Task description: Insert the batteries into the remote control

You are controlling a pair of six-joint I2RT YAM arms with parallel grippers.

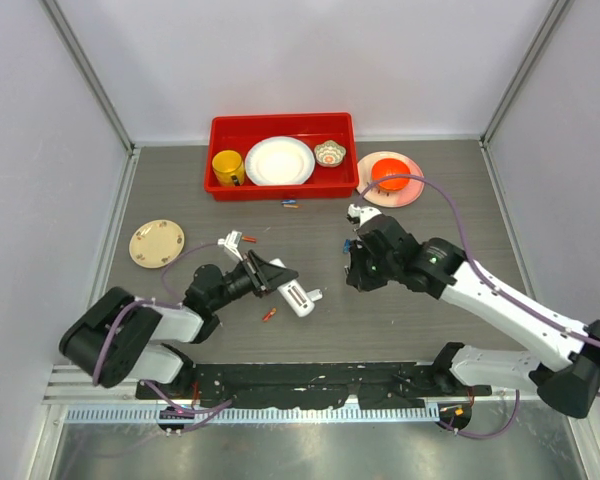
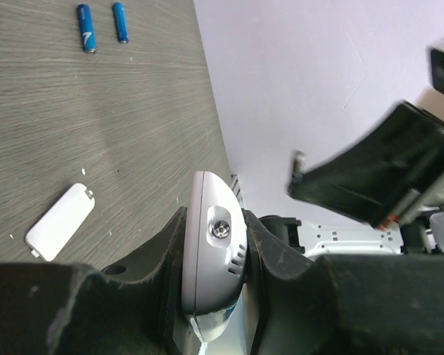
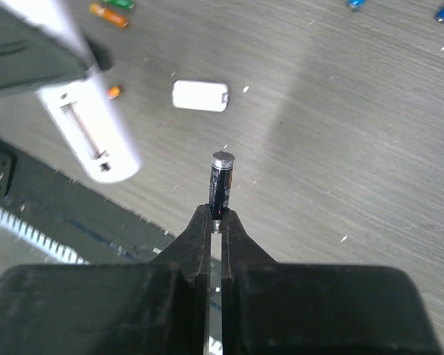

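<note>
Battery [image 3: 221,183], black and cylindrical, pinched by right gripper [image 3: 217,222]; slim white plastic remote control [image 1: 300,299] clamped by left gripper [image 1: 282,282]

White side walls [image 1: 40,150] bound the grey wood-grain table [image 1: 430,330] on the left and right. A red plastic tray [image 1: 280,120] stands along the far edge, and a black mounting rail [image 1: 310,385] lines the near one. Between the two grippers lies a stretch of tabletop that holds a flat white cover piece [image 3: 200,96], just beside the remote control's free end. Two blue batteries [image 2: 86,28] lie farther out, and an orange battery [image 1: 269,315] lies nearer the rail.

The left jaws are closed tight on one rounded end of the remote control. Its long axis runs diagonally, the free end pointing towards the near edge and the right arm, and the recessed slot faces up. It does not touch the table.

The right jaws are squeezed almost together on one end of the battery. It sticks straight out in line with the fingers, its metal cap pointing away from them.
</note>
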